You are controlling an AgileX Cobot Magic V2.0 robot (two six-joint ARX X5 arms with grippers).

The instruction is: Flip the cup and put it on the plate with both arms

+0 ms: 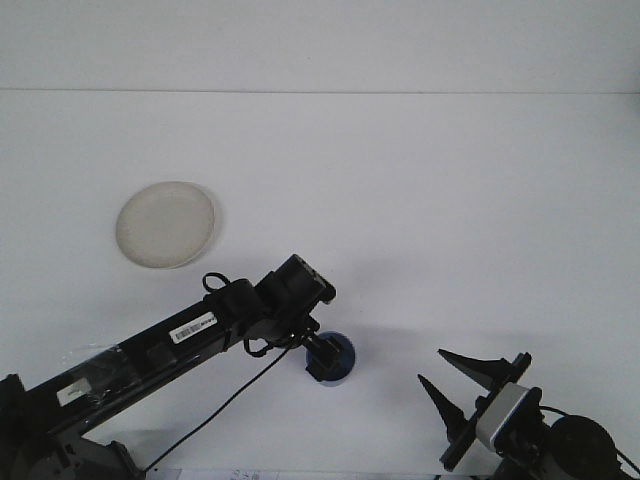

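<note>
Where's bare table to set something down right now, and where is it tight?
Free: the wide stretch right of the plate up to the far edge, and the right side beyond the right gripper. Tight: near-centre, where the left gripper sits over the blue cup and its arm crosses the near-left.

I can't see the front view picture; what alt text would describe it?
A black left robot arm reaches across a white table, its gripper down over a small blue cup. A pale round plate lies apart at far left. The right gripper waits open at lower right.
</note>
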